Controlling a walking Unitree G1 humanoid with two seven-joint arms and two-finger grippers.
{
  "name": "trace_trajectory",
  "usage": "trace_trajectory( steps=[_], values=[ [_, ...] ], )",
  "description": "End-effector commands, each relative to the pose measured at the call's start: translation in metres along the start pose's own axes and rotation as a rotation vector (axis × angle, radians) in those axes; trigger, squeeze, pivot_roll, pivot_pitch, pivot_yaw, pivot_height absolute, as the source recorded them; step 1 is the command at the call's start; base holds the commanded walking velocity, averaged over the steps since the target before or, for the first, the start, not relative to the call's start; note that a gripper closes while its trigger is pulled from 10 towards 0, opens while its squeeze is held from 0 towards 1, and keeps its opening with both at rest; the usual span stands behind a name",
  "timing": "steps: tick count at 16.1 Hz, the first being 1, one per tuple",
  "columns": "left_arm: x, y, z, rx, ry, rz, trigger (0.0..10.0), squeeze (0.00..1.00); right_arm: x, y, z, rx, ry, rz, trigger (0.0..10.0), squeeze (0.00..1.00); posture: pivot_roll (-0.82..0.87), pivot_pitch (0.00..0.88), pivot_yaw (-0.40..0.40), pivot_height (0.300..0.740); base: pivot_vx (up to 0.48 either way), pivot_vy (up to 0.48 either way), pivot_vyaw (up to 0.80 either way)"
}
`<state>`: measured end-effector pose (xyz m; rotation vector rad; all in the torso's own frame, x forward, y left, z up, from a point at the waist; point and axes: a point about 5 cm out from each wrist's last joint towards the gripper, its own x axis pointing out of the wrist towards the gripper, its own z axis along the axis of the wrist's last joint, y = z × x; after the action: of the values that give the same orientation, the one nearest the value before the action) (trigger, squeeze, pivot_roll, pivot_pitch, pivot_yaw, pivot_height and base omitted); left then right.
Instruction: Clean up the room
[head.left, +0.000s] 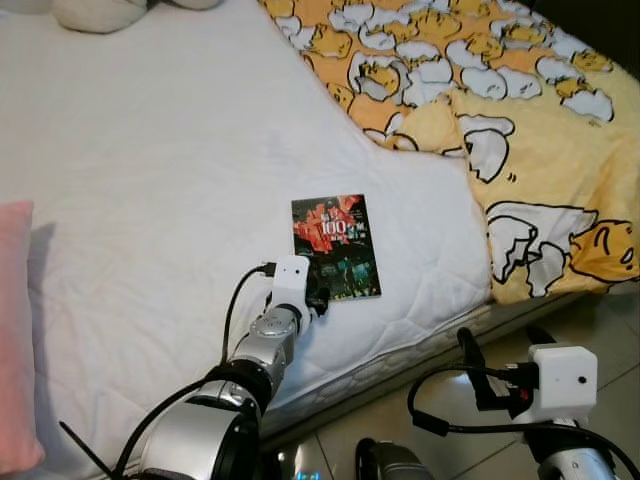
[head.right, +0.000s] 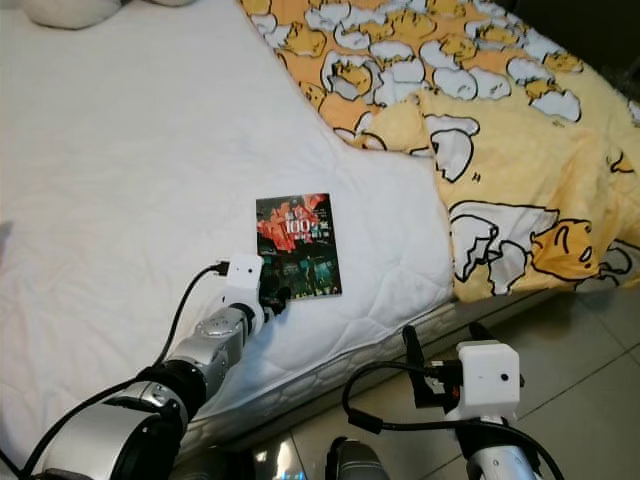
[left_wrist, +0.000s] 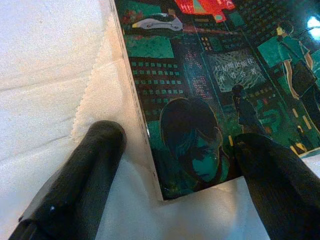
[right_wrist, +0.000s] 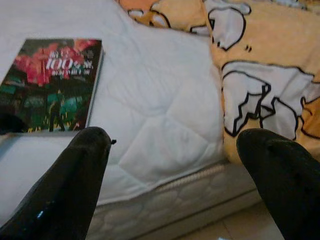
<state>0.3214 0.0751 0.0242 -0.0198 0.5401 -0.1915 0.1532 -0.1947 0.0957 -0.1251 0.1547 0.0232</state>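
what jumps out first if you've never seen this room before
The dark book with red cover art lies flat on the white mattress near its front edge, and the left gripper has its open fingers straddling the book's near corner. Beside it a yellow cartoon-print blanket covers the bed's right side and drapes over the edge. The right gripper hangs open lower down by the bed's edge.

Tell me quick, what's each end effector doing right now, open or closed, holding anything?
Left end effector: open, fingers straddling the near corner of the book on the bed, not gripping it.
Right end effector: open, holding nothing, beside the bed edge.
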Motion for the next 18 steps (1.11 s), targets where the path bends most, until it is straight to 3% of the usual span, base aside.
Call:
trace_trajectory(
  steps=[1, 2, 3, 4, 8, 10, 11, 12, 15, 18],
  values=[
    [-0.003, 0.003, -0.02, -0.07, 0.086, 0.027, 0.0, 0.0, -0.005, -0.002, 0.001, 0.005, 0.014, -0.015, 10.0, 0.0, -0.35, 0.261, 0.005, 0.74, 0.0, 0.0, 0.0],
    [-0.002, 0.0, -0.018, -0.173, 0.073, 0.001, 0.0, 0.0, -0.006, -0.002, 0.001, 0.006, 0.016, -0.018, 10.0, 0.0, -0.35, 0.262, 0.005, 0.74, 0.0, 0.0, 0.0],
    [-0.002, -0.001, -0.017, -0.218, 0.062, -0.011, 0.0, 0.0, -0.006, -0.002, 0.001, 0.006, 0.017, -0.02, 10.0, 0.0, -0.35, 0.262, 0.005, 0.74, 0.0, 0.0, 0.0],
    [-0.002, -0.004, -0.014, -0.383, 0.047, -0.049, 0.0, 0.0, -0.007, -0.002, 0.001, 0.007, 0.023, -0.023, 10.0, 0.0, -0.35, 0.258, 0.006, 0.74, 0.0, 0.0, 0.0],
    [-0.004, -0.002, -0.025, -0.509, 0.076, -0.077, 0.0, 0.0, -0.005, -0.002, 0.0, 0.014, 0.032, -0.028, 10.0, 0.0, -0.35, 0.247, 0.016, 0.74, 0.0, 0.0, 0.0],
    [-0.004, -0.002, -0.026, -0.527, 0.075, -0.084, 0.0, 0.0, -0.005, -0.002, -0.001, 0.016, 0.033, -0.029, 10.0, 0.0, -0.35, 0.244, 0.019, 0.74, 0.0, 0.0, 0.0],
    [-0.005, 0.0, -0.026, -0.602, 0.066, -0.086, 0.0, 0.0, -0.005, -0.002, -0.002, 0.018, 0.037, -0.033, 10.0, 0.0, -0.36, 0.227, 0.023, 0.74, 0.0, 0.0, 0.0],
    [-0.005, 0.002, -0.025, -0.677, 0.05, -0.086, 0.0, 0.0, -0.005, -0.002, -0.002, 0.018, 0.038, -0.034, 10.0, 0.0, -0.36, 0.219, 0.022, 0.74, 0.0, 0.0, 0.0],
    [-0.004, 0.001, -0.019, -0.801, 0.013, -0.103, 0.0, 0.0, -0.003, -0.003, -0.003, 0.017, 0.038, -0.036, 10.0, 0.0, -0.36, 0.21, 0.024, 0.74, 0.0, 0.0, 0.0],
    [-0.002, -0.008, -0.009, -0.848, -0.032, -0.175, 0.0, 0.0, 0.001, -0.003, -0.002, 0.016, 0.028, -0.037, 10.0, 0.0, -0.35, 0.198, 0.029, 0.74, 0.0, 0.0, 0.0]
  ],
)
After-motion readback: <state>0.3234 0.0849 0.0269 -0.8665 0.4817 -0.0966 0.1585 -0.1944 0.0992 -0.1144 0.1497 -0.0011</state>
